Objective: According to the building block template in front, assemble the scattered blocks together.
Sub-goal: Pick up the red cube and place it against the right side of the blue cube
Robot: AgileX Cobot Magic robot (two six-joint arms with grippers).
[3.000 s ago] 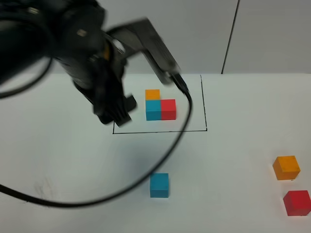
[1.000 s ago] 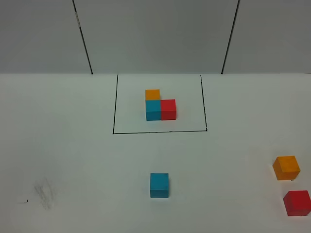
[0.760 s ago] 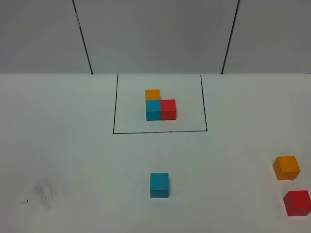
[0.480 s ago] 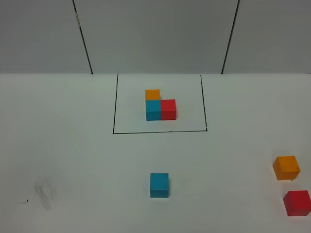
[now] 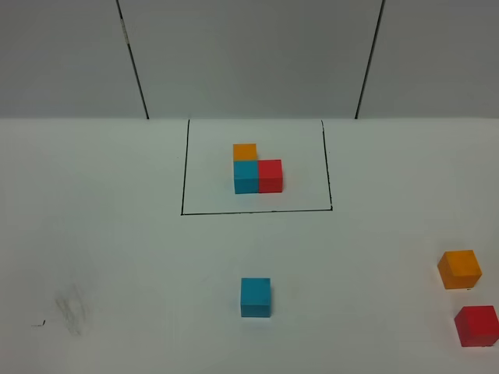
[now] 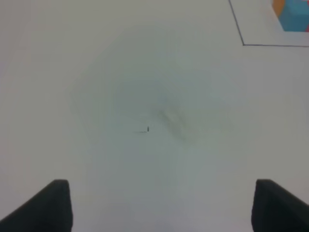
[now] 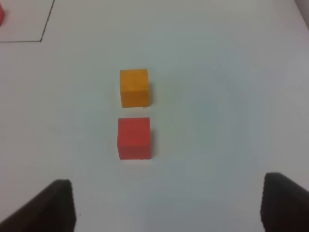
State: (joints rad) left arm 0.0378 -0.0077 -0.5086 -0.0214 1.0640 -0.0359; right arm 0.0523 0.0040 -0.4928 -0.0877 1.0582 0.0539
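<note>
The building block template (image 5: 257, 171) is an L of orange, cyan-blue and red cubes inside a thin black rectangle (image 5: 182, 212) at the back middle. The scattered cyan-blue cube (image 5: 256, 297) sits in front of it. The scattered orange cube (image 5: 459, 269) and red cube (image 5: 476, 325) sit at the front right, apart from each other. Neither gripper shows in the exterior view. My left gripper (image 6: 161, 212) is open and empty over bare table, with the template's corner (image 6: 294, 17) far off. My right gripper (image 7: 166, 212) is open and empty, short of the red cube (image 7: 134, 137) and the orange cube (image 7: 134, 87).
The white table (image 5: 117, 249) has a faint grey smudge (image 5: 72, 310) and a small black mark (image 5: 37, 323) at the front left. A grey panelled wall (image 5: 249, 54) stands behind the table.
Three seconds ago my left arm hung over the table beside the template. It has since pulled out of the exterior view. Over the last second nothing has moved.
</note>
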